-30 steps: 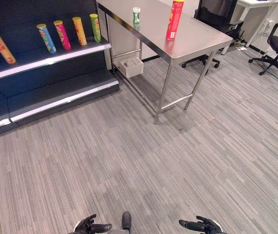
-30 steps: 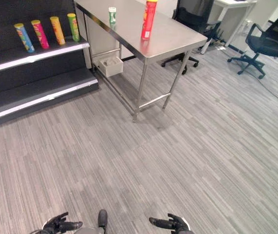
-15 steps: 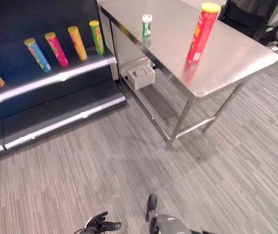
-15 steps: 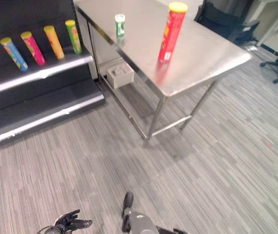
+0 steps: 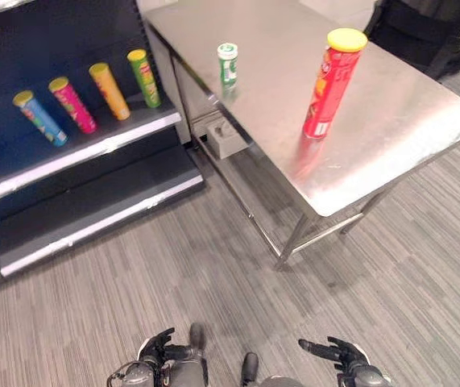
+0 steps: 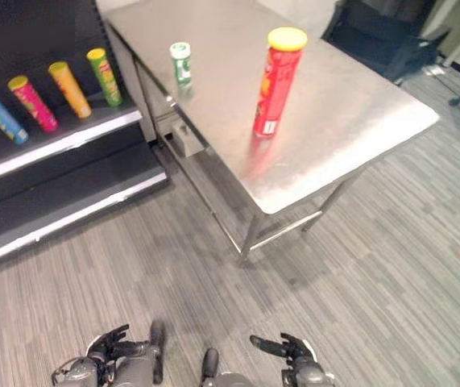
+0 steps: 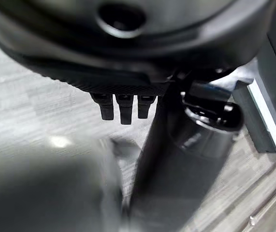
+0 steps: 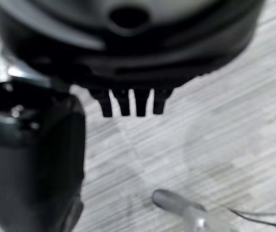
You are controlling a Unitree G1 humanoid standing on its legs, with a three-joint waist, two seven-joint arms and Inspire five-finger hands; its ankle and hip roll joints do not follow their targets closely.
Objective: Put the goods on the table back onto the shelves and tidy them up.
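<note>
Two goods stand upright on the steel tabletop: a tall red canister with a yellow lid, near the middle of the surface, and a short green can close to the edge that faces the shelves. Both rest on their bases, well apart from each other — each can be approached without disturbing the other.

The dark shelf unit stands beside the tabletop's end. A row of tubes stands upright on its shelf: a green tube, an orange tube, a pink tube and a blue tube. The labels face outward, so returned goods likely belong in the same row.

The left robot hand and the right robot hand hang low over the carpeted floor, well apart from the tabletop. Both are empty, fingers relaxed and spread — ready for a grasp, not yet committed to one. Judged from this, the approach step is in hand; no item is picked up yet.
</note>
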